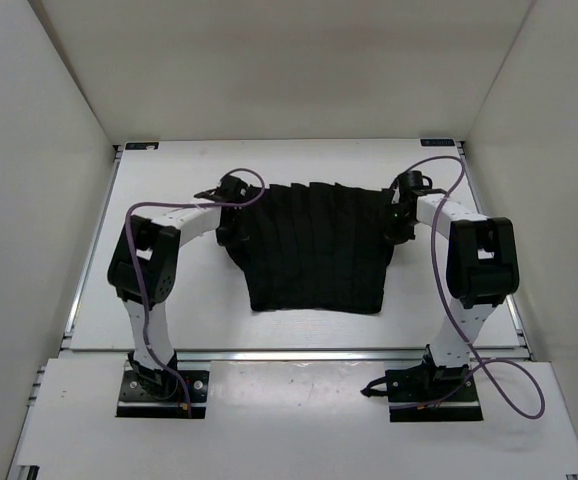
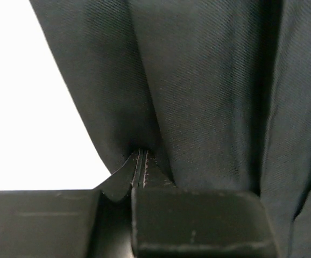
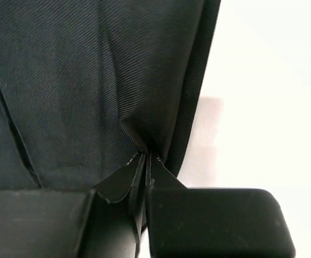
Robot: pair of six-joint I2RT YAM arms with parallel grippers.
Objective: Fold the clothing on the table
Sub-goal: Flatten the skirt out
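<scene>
The clothing [image 1: 316,250], a black pleated skirt, lies flat in the middle of the white table [image 1: 169,300], pleats running near to far. My left gripper [image 1: 231,234] sits at the skirt's left edge and my right gripper [image 1: 399,230] at its right edge, both toward the far end. In the left wrist view the left gripper [image 2: 140,153] is shut, pinching a gather of skirt fabric [image 2: 209,97]. The right wrist view shows the right gripper [image 3: 147,156] shut the same way on the skirt [image 3: 80,80] near its edge, with fabric puckered at the tips.
White walls [image 1: 39,150] close in the table on the left, far and right sides. A metal rail [image 1: 289,354] runs along the front edge, with both arm bases [image 1: 164,388] in front of it. Purple cables [image 1: 447,290] loop along the arms. Bare tabletop [image 3: 274,80] shows beside the skirt.
</scene>
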